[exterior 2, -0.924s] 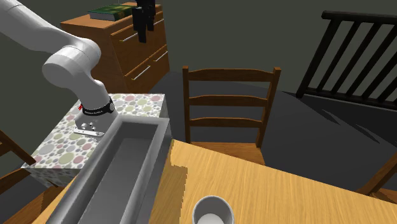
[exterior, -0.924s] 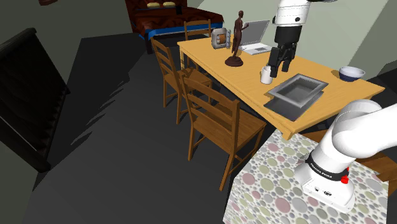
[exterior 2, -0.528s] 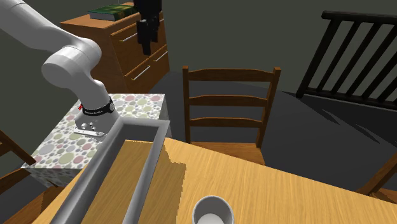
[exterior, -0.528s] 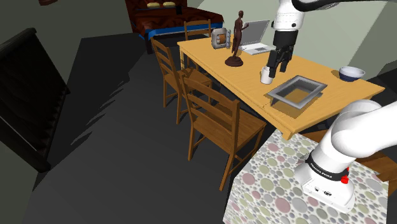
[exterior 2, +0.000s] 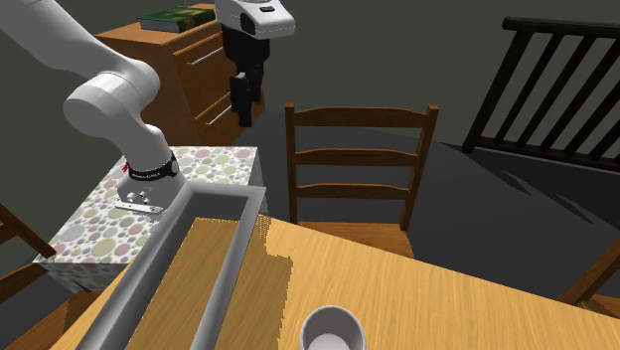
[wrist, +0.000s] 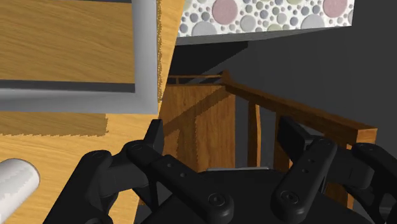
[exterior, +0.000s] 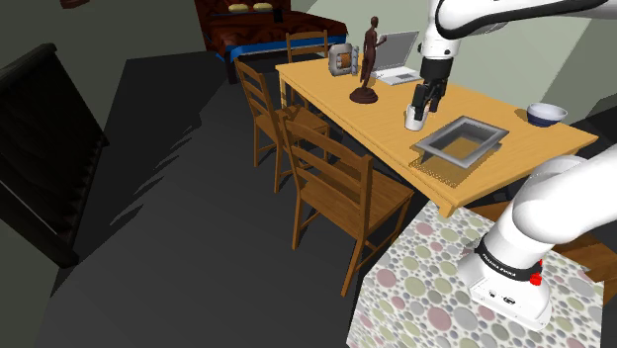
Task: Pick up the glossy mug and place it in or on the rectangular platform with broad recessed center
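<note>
The pincer (wrist: 222,139) stands wide and empty, its two black fingers (wrist: 154,137) well apart. In the shoulder view the pincer (exterior: 421,105) points down just above the mug (exterior: 413,119). The wrist view shows that white mug (wrist: 15,182) off to one side of the pincer, outside the fingers and untouched by them. It stands upright on the wooden worktop (wrist: 70,159).

Just beside the mug, on the side of the pincer toward the stand (exterior: 445,287), lies the grey rectangular tray (exterior: 461,140). It has a raised rim (wrist: 146,57), and its broad recess shows the same wood colour as the worktop. In the second exterior view the pincer (exterior 2: 242,111) hangs high over the mug (exterior 2: 332,330) and the tray (exterior 2: 149,288).

Below the pincer and past the worktop's edge, a wooden chair (exterior 2: 358,169) is drawn up, near the stand with its dotted cover (exterior 2: 199,164).

Farther from the pincer, on the side away from the stand, a dark figurine (exterior: 368,64) stands upright on the worktop. An open laptop (exterior: 400,54) and a small grey object (exterior: 341,59) sit near it. Beyond the tray from the pincer sits a bowl (exterior: 546,114).

Well apart from the pincer, a wooden dresser (exterior 2: 199,60) with a green book (exterior 2: 179,17) on top rises behind the stand. A black railing (exterior 2: 556,89) stands across the dark floor. A bed (exterior: 247,25) lies farthest off.
</note>
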You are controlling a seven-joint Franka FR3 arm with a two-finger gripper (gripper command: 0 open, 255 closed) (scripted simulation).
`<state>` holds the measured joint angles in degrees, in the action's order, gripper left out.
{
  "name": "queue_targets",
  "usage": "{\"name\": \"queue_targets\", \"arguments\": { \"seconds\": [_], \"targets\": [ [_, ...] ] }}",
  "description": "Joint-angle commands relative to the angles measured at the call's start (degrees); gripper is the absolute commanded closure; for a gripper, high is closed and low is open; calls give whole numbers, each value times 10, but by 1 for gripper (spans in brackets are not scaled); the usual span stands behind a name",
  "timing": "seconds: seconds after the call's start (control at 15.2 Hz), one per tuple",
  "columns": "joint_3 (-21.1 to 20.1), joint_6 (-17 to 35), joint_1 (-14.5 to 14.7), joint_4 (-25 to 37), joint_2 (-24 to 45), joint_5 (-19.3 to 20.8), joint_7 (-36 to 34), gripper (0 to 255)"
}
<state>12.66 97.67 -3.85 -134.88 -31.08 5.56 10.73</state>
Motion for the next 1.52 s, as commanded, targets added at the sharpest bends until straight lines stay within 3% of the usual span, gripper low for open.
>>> {"name": "queue_targets", "arguments": {
  "seconds": [0.0,0.4,0.73,1.12,1.45],
  "targets": [
    [22,25,-8,6,25,13,27,0],
    [76,98,-20,45,119,25,96,0],
    [117,151,-28,97,211,12,159,0],
    [152,196,-47,183,334,-37,242,0],
    [162,213,-80,276,443,-93,311,0]
  ]
}}
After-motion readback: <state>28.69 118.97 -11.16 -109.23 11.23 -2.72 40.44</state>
